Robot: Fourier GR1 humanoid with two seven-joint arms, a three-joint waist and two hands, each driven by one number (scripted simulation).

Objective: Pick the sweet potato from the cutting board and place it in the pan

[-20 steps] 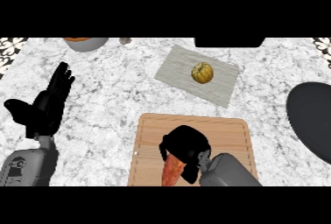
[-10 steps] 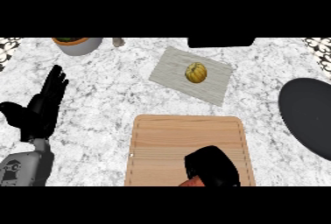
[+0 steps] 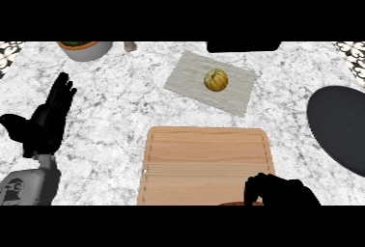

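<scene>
You see the right hand [image 3: 279, 190] at the near right corner of the cutting board [image 3: 206, 154], fingers curled round the sweet potato [image 3: 237, 203], which shows only a sliver. The pan [image 3: 341, 130] lies at the right edge, with bare counter between. The left hand [image 3: 44, 120] rests open at the left.

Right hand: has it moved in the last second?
Yes. The right hand has gone from the middle of the cutting board to its near right corner.
</scene>
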